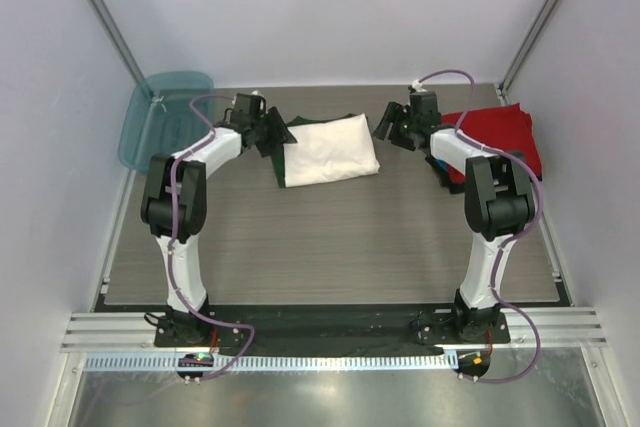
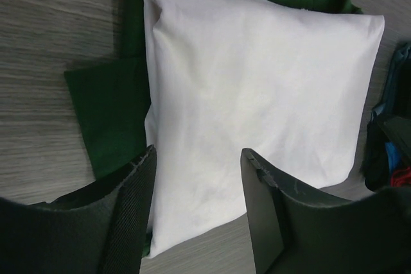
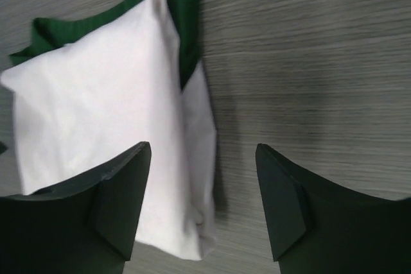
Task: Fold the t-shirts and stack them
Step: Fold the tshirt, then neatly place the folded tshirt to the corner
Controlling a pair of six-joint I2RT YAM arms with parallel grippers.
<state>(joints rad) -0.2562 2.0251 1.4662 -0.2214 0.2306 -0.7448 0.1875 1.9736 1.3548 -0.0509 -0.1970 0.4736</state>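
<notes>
A folded white t-shirt (image 1: pixel 330 150) with dark green sleeves lies at the back middle of the table. A red t-shirt (image 1: pixel 500 132) lies at the back right, partly under the right arm. My left gripper (image 1: pixel 274 133) hovers at the white shirt's left edge. In the left wrist view, the left gripper (image 2: pixel 198 155) is open above the white cloth (image 2: pixel 257 88), with the green sleeve (image 2: pixel 106 110) beside it. My right gripper (image 1: pixel 386 127) is off the shirt's right edge. The right gripper (image 3: pixel 202 149) is also open, and the folded white edge (image 3: pixel 96 107) lies below its jaws.
A teal plastic tub (image 1: pixel 160 119) stands at the back left corner. White walls close in the wooden table (image 1: pixel 330 247) on three sides. The left wrist view shows part of the right arm (image 2: pixel 388 152) beyond the shirt.
</notes>
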